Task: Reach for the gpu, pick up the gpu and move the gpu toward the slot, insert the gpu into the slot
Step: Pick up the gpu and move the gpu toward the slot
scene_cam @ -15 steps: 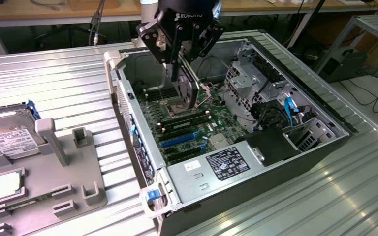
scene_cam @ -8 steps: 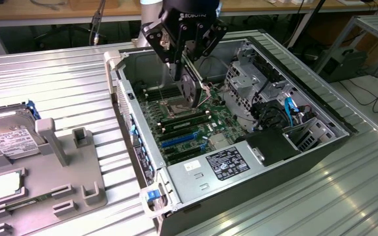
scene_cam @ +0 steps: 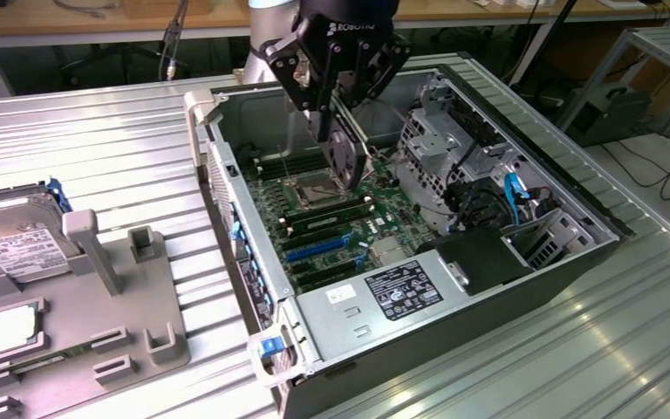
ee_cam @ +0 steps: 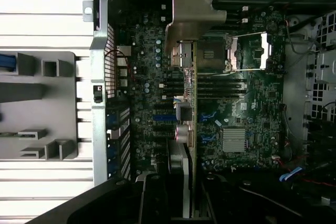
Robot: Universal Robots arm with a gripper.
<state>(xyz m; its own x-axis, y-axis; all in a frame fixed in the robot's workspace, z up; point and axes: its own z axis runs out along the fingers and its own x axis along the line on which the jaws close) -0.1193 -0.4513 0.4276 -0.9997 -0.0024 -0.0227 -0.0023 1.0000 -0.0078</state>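
Observation:
My gripper point(scene_cam: 338, 118) hangs over the open computer case point(scene_cam: 233, 188), shut on the gpu point(scene_cam: 345, 155). The dark card is held upright on its edge above the motherboard, over the processor socket area. In the wrist view the gpu point(ee_cam: 191, 103) runs edge-on away from the gripper point(ee_cam: 181, 192), with its silvery bracket point(ee_cam: 193, 11) at the far end. The bright-blue slot point(scene_cam: 315, 250) lies on the board nearer the power supply, clear of the card. It appears as a blue strip point(ee_cam: 164, 117) just beside the card's edge.
A square silver processor socket point(scene_cam: 315, 188) and black memory strips point(scene_cam: 325, 214) sit under the card. The power supply point(scene_cam: 399, 292), drive cage point(scene_cam: 446, 148) and blue cables point(scene_cam: 509, 196) crowd the case. A hard drive point(scene_cam: 15, 244) rests on a grey fixture point(scene_cam: 91, 332).

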